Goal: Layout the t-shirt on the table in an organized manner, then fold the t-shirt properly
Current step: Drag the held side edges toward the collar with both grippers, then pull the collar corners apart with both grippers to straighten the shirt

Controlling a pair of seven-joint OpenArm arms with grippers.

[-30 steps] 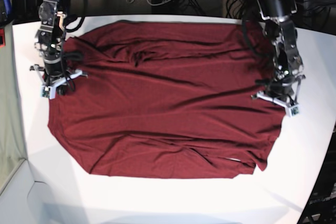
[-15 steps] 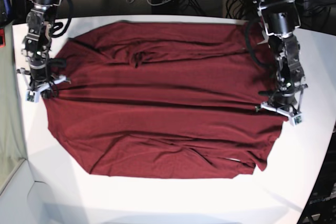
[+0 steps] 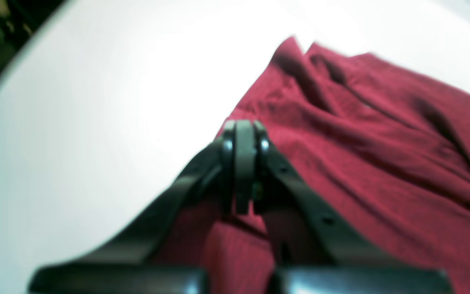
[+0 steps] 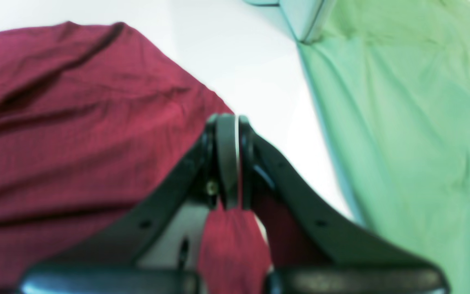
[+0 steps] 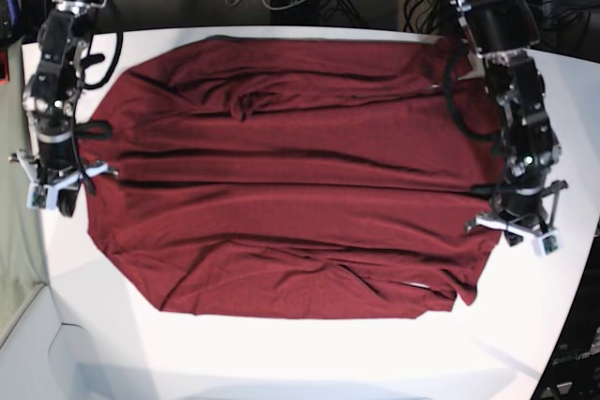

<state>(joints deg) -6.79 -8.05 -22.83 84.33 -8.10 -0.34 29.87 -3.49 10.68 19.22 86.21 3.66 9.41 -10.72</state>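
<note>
The maroon t-shirt (image 5: 291, 175) is lying spread wide across the white table (image 5: 281, 353), plain and creased with long folds. Its two side edges are lying on the table below the closed, empty fingers (image 3: 243, 163) at either side.

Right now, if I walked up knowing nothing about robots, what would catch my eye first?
The big maroon t-shirt spread across most of the white table, wrinkled but nearly flat. Next, two black arms flanking it: the right gripper shut and empty above one side edge, the left gripper shut and empty above the opposite edge. The right wrist view also shows a pale green cloth beside the table.
</note>
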